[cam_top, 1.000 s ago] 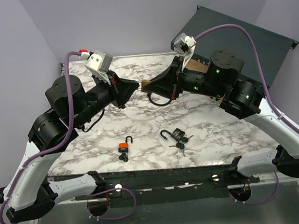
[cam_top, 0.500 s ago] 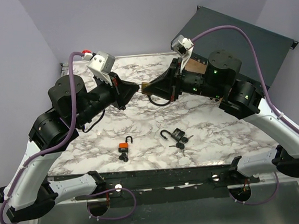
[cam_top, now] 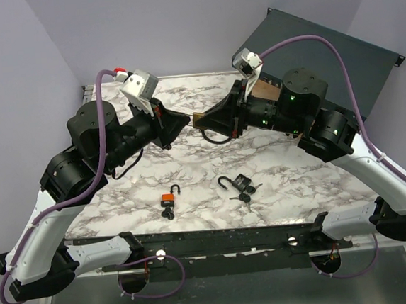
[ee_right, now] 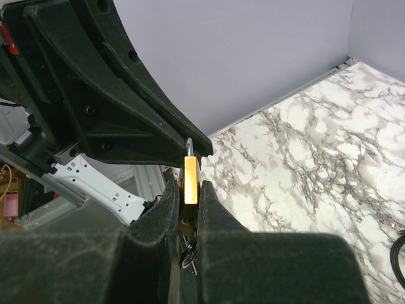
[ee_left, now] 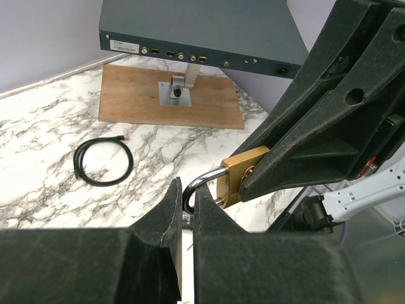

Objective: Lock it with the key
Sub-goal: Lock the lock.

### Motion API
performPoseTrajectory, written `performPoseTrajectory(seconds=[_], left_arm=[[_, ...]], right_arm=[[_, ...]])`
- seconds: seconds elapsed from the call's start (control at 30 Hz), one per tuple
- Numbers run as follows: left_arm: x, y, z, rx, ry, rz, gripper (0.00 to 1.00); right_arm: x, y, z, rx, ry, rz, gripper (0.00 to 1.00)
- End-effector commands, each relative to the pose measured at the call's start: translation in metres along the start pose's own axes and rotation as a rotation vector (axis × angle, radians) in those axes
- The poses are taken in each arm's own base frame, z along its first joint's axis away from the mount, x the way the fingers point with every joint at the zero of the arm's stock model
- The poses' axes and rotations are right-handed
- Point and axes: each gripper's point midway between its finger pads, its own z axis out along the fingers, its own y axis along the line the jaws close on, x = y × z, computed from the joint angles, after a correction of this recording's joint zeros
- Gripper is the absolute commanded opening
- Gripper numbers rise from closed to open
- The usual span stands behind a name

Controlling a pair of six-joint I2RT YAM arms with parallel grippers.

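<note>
A brass padlock (ee_right: pixel 190 170) is held in the air over the middle of the table (cam_top: pixel 290 173). My right gripper (ee_right: pixel 188 183) is shut on its body, shackle pointing away from the wrist. A key ring (ee_right: pixel 188 254) hangs under the lock between the fingers; the key itself is mostly hidden. My left gripper (ee_left: pixel 188 190) is shut, and its tips meet the bend of the steel shackle (ee_left: pixel 204 182), which sticks out of the brass body (ee_left: pixel 238 174). From above, both grippers meet at the padlock (cam_top: pixel 197 117).
An orange padlock (cam_top: pixel 169 197) with keys and a black padlock (cam_top: pixel 238 183) with a raised shackle and keys lie near the front edge. A black cable loop (ee_left: pixel 103 161) lies behind. A wooden board (ee_left: pixel 126 101) carries a dark panel (ee_left: pixel 196 25) at the back right.
My left gripper has stayed at the padlock held by the right gripper. Neither gripper's jaws have changed.
</note>
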Motion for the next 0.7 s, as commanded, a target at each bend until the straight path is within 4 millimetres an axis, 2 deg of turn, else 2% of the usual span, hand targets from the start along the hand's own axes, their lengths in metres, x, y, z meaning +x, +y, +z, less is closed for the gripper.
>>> performPoseTrajectory(seconds=[0.0,0.3,0.43,0.5,0.57,0.67], left_arm=[[0.019,-0.144,-0.021,0.73,0.163,-0.085,0.0],[0.018,-0.156,-0.023,0.765,0.158,-0.096,0.0],[0.017,-0.153,-0.021,0.738,0.147,-0.101,0.0],[0.015,-0.143,-0.018,0.673,0.121,-0.097,0.0],[0.01,-0.121,-0.01,0.535,0.074,-0.088,0.0],[0.005,-0.103,-0.013,0.446,0.013,-0.066,0.0]], right_arm=[[0.063,-0.036,0.065,0.085,0.114,-0.009,0.01],[0.065,-0.041,0.072,0.107,0.106,-0.01,0.01],[0.066,-0.042,0.073,0.109,0.104,-0.009,0.01],[0.065,-0.043,0.07,0.116,0.101,-0.009,0.01],[0.064,-0.046,0.067,0.139,0.093,-0.007,0.01],[0.061,-0.043,0.061,0.133,0.086,-0.014,0.01]])
